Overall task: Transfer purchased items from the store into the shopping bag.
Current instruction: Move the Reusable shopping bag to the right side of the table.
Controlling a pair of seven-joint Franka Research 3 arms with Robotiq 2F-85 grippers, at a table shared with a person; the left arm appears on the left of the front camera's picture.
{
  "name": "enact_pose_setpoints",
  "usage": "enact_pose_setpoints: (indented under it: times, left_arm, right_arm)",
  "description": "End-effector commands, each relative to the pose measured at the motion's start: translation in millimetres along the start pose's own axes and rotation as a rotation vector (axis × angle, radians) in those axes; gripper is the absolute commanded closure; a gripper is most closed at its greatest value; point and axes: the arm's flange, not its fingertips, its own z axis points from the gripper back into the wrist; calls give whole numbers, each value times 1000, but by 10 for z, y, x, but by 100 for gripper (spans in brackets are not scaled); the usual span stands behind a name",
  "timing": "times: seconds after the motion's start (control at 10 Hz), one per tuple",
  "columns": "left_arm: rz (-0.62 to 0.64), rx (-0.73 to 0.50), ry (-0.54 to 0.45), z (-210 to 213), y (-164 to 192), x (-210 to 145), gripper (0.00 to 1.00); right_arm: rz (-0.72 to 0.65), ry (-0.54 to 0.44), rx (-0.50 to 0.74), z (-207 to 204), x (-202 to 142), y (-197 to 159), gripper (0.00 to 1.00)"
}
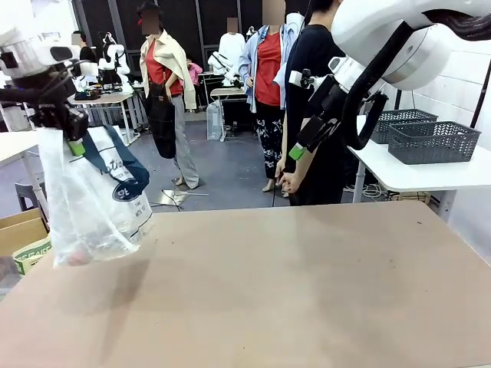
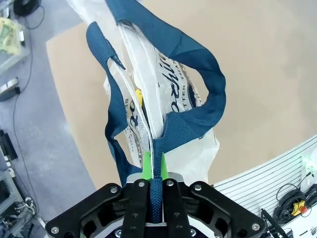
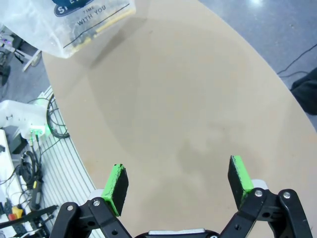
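left gripper [image 2: 156,186]: I see it pinched tight on one navy strap of the shopping bag [image 1: 96,203] — bag hangs at the table's [image 1: 307,291] left edge, its bottom looks just clear of the top
right gripper [image 3: 176,183]: jaws spread wide, nothing between them, raised over bare table
purchased items [image 1: 84,249]: dim shapes low in the bag — possibly red, hard to tell

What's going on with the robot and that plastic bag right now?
Left gripper shut on shopping bag strap, bag hanging at table's left edge. Right gripper open, empty, above bare table. Nothing in the way.
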Motion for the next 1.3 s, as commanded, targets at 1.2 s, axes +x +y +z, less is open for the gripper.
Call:
enact_pose_setpoints:
  times: [1.2]
  left_arm:
    - [-40, 141, -70, -631, 974, -801, 100]
  right_arm:
    - [-13, 5, 5, -4, -5, 10, 0]
